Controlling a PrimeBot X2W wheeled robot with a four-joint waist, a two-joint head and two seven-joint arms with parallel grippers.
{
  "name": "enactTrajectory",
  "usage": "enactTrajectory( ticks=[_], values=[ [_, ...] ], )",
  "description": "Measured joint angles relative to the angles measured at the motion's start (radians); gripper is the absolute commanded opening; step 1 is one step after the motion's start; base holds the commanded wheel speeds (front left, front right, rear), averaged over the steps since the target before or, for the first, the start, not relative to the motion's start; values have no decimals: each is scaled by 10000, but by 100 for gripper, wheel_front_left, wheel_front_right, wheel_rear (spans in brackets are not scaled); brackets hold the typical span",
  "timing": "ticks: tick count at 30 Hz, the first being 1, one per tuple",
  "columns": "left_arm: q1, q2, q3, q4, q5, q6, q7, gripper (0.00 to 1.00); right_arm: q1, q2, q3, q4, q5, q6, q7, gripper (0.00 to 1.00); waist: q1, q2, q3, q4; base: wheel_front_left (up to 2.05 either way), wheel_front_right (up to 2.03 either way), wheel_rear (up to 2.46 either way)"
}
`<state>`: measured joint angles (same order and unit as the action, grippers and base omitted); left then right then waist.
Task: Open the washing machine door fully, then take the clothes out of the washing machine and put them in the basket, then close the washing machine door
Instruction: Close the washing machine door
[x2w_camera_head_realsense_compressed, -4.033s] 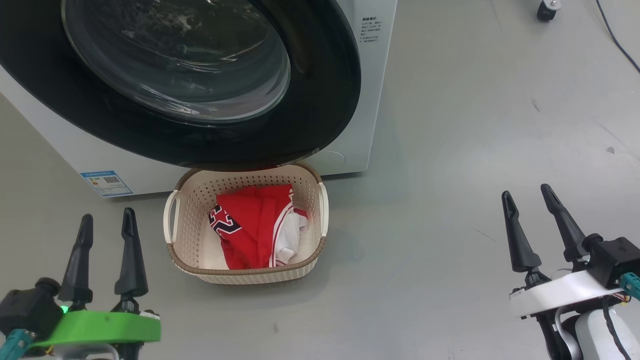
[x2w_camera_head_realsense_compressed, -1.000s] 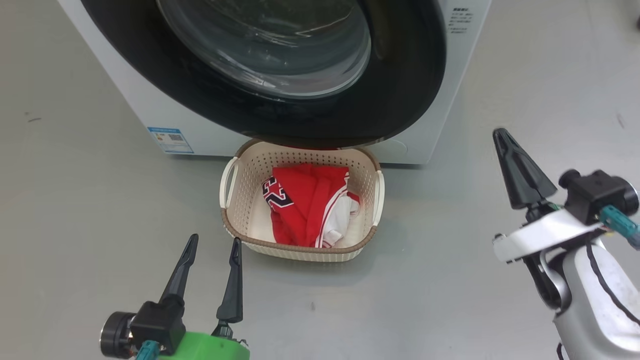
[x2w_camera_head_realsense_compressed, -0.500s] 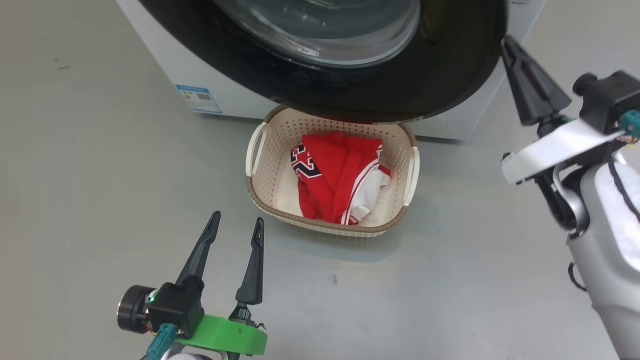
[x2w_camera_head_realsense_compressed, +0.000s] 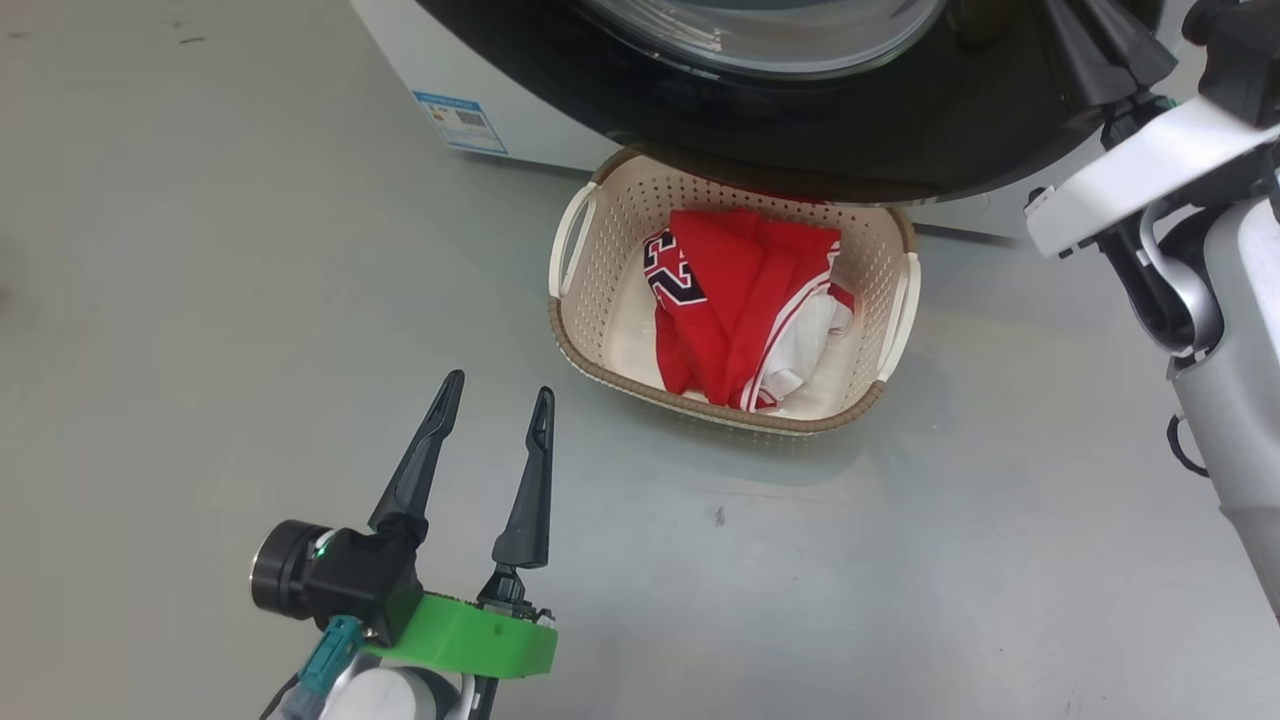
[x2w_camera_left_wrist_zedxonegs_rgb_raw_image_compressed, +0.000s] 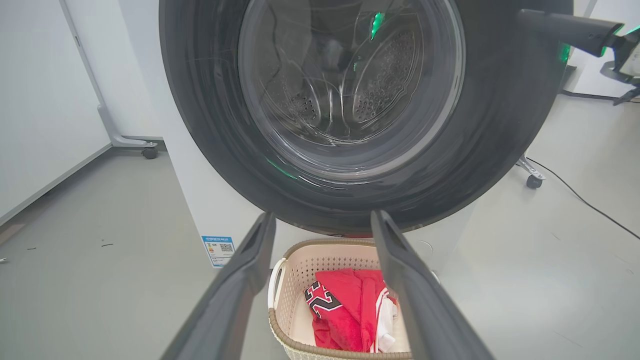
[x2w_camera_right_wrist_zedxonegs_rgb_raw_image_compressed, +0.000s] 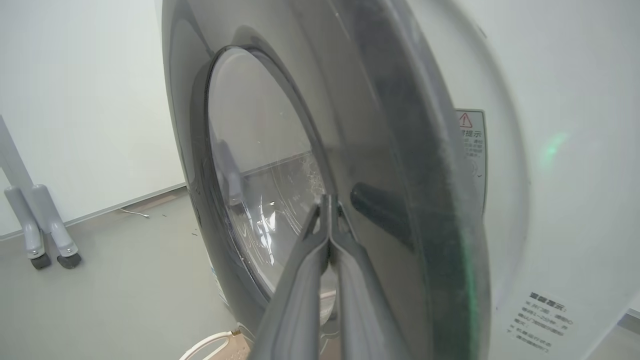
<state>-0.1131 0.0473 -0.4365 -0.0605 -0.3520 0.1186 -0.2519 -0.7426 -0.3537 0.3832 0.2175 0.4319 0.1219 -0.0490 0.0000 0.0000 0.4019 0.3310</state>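
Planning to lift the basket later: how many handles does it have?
2. On the basket, the left handle sits at its left side and the right handle at its right side.

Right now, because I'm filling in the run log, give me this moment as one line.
clothes: in basket | right gripper: shut, tips at washing machine door rim | left gripper: open, empty | door latched: cannot tell

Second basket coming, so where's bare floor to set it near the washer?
Bare floor lies left of the basket, ahead of the left gripper, and right of the basket up to the right arm. Crowded under the washing machine door, which overhangs the basket's far rim.
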Motion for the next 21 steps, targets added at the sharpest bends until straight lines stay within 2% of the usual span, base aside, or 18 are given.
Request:
enactTrajectory(
  ticks=[14,21],
  values=[
    [-154,-17,-163,-56,-86,2,-2,100,-1013,-255,-40,917,825,90,2,0,0,0,345,328,0,0,0],
    [-273,-25,-370,-38,-105,4,-2,100,-1590,-805,-364,1492,940,90,52,0,0,0,395,589,0,0,0]
  ],
)
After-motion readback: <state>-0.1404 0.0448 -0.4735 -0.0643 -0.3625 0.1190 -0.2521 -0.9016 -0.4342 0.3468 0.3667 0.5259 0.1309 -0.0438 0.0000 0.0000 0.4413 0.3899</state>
